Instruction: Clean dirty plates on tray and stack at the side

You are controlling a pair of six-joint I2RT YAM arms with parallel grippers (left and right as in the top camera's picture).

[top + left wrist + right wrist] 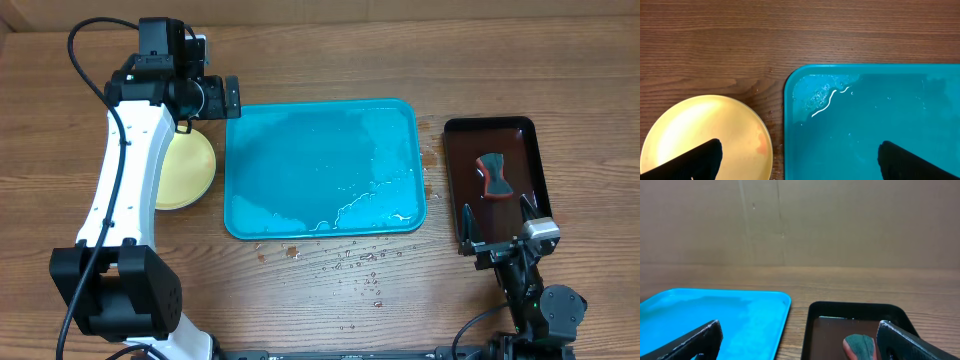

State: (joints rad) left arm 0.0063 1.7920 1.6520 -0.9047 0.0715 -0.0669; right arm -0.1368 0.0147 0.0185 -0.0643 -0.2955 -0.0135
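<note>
The turquoise tray (320, 170) lies in the middle of the table, wet and with no plates on it. A pale yellow-green plate (190, 165) sits on the table to its left, half hidden by my left arm. I cannot tell whether other plates lie under it, and no light blue plate shows. In the left wrist view the plate (705, 132) has a faint orange smear and lies beside the tray's corner (875, 115). My left gripper (232, 95) (805, 165) is open and empty above the tray's far left corner. My right gripper (498, 222) (800, 342) is open and empty.
A narrow dark tray (530, 150) stands at the right and holds a red and grey sponge (493, 175). Both also show in the right wrist view, the dark tray (855, 311) and the sponge (860, 347). Water drops (350, 262) lie on the table in front of the turquoise tray.
</note>
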